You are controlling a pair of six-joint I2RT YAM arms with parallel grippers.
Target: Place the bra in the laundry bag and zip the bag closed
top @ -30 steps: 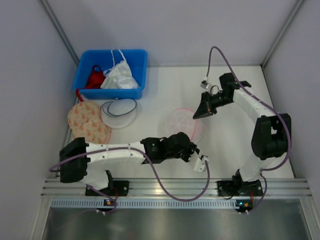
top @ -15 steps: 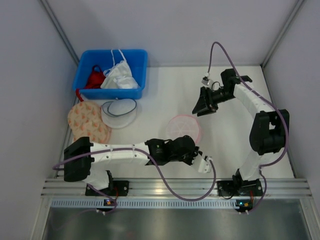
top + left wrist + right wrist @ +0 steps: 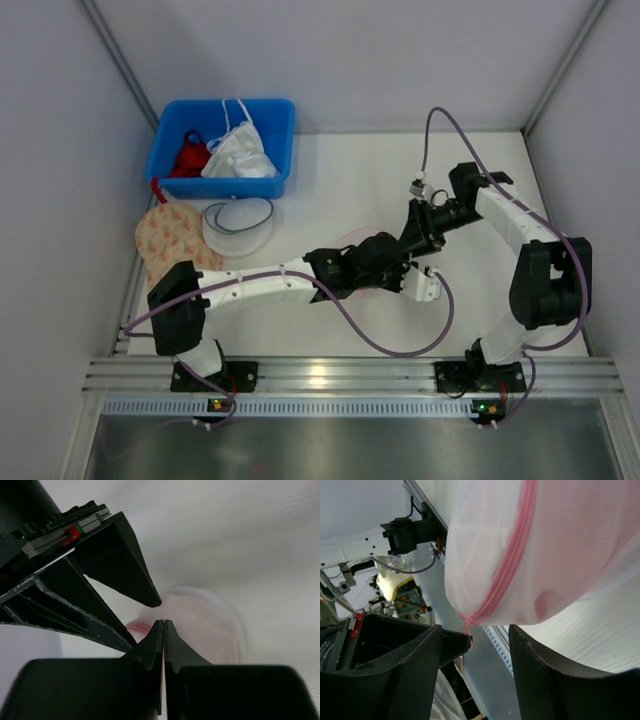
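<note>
The laundry bag (image 3: pixel 560 555), white mesh with a pink zip, lies mid-table, mostly hidden under my left gripper (image 3: pixel 403 252) in the top view; only its pink rim (image 3: pixel 350 243) shows there. A salmon-pink patch (image 3: pixel 545 602), apparently the bra, shows through the mesh. My left gripper (image 3: pixel 163 622) is shut, tips at the bag's (image 3: pixel 205 625) edge. In the right wrist view the pink tab (image 3: pixel 467 630) at the zip's end runs to those tips. My right gripper (image 3: pixel 476 630) stands open at that same end of the bag, the pink tab between its fingers (image 3: pixel 125 565).
A blue bin (image 3: pixel 165 150) with a red and a white garment stands at the back left. A beige orange-patterned pouch (image 3: pixel 175 245) and a dark-rimmed mesh disc (image 3: pixel 238 225) lie in front of it. Grey walls close both sides; a metal rail (image 3: pixel 350 375) runs along the near edge.
My right gripper opened and moved across to the bag's edge. My left arm, still shut, swung away from the near edge and now covers the bag.
</note>
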